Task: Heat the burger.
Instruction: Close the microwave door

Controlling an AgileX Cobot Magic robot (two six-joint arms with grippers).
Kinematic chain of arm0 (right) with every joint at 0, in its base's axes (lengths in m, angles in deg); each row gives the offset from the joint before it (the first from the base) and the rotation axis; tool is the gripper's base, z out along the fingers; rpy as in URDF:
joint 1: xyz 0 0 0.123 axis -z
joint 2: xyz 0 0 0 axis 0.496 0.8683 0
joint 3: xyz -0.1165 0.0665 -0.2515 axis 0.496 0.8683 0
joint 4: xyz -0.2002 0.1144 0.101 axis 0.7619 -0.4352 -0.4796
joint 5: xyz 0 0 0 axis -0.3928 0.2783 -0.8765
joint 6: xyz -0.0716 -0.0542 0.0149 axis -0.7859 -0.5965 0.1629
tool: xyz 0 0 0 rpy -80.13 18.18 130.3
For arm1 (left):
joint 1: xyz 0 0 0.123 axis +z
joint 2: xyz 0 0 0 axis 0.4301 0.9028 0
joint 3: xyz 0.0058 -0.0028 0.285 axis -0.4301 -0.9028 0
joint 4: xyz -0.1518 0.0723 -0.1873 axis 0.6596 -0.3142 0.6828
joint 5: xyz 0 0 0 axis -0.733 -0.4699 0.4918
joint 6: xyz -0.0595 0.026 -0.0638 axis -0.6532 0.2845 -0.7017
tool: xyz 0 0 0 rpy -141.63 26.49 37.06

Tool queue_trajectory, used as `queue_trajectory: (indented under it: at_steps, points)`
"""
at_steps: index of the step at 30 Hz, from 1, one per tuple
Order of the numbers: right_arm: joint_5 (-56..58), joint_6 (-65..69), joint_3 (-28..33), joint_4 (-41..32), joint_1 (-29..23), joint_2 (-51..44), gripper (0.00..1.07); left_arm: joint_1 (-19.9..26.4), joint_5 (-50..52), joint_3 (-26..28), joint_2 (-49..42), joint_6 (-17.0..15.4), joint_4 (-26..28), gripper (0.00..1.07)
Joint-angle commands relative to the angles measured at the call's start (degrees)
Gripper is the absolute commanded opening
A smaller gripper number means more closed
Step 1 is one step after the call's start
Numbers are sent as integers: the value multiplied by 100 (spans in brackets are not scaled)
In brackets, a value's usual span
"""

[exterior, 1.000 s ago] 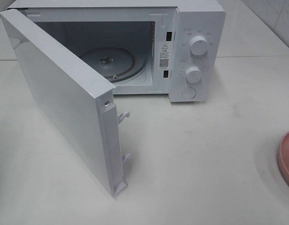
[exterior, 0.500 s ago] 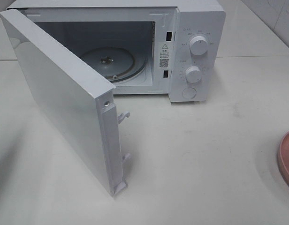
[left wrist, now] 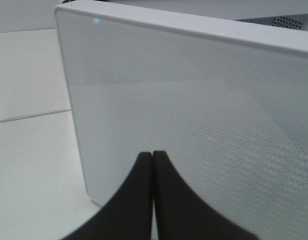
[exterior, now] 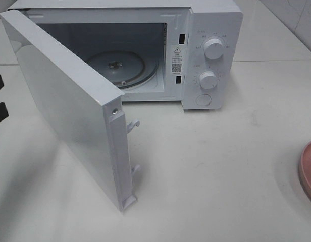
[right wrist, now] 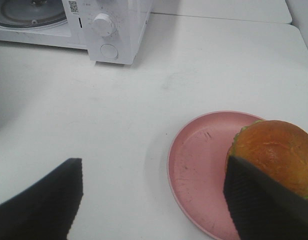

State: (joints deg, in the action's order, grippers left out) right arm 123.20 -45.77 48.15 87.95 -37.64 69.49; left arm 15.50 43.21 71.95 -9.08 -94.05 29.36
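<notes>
Microwave (exterior: 211,55) on white table (exterior: 221,171), door (exterior: 69,106) swung wide open; glass turntable (exterior: 122,68) bare inside. Left gripper (left wrist: 152,156) has its jaws pressed together, holding nothing, facing the door's outer face; in the high view it shows only at the left edge. Right gripper (right wrist: 154,197) has jaws spread wide, holding nothing, above the table. Burger (right wrist: 274,150) sits on pink plate (right wrist: 199,165), right of the microwave, one right finger (right wrist: 264,205) in front of it.

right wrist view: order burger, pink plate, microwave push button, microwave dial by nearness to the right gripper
Right gripper, open:
1. Burger, beside one finger.
2. Pink plate, under the burger; too close to separate from 1.
3. Microwave push button, across the table.
4. Microwave dial, just beyond the button.
</notes>
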Motion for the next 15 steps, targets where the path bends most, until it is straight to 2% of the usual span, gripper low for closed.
queue_trajectory:
  at_steps: [1, 4, 6, 7, 9, 12, 14, 15]
  points:
    - [-80, 0, 6, -11, 46, -166, 76, -544, 413, 74, 367, 269, 773, 0]
    - [-80, 0, 6, -11, 46, -166, 76, -665, 493, 74, 453, 292, 900, 0]
    - [-80, 0, 6, -11, 46, -166, 76, -1043, 710, 143, 768, 447, 1295, 0]
    - [-80, 0, 6, -11, 46, -166, 76, -1043, 710, 143, 768, 447, 1295, 0]
    - [-80, 0, 6, -11, 46, -166, 76, -1364, 699, 315, 974, 539, 1518, 0]
    - [-80, 0, 6, -11, 46, -166, 76, -1473, 699, 401, 1043, 544, 1610, 0]
    - [-80, 0, 6, -11, 46, -166, 76, -1799, 688, 728, 1301, 659, 1942, 0]
    - [-80, 0, 6, -11, 46, -166, 76, -1799, 688, 728, 1301, 659, 1942, 0]
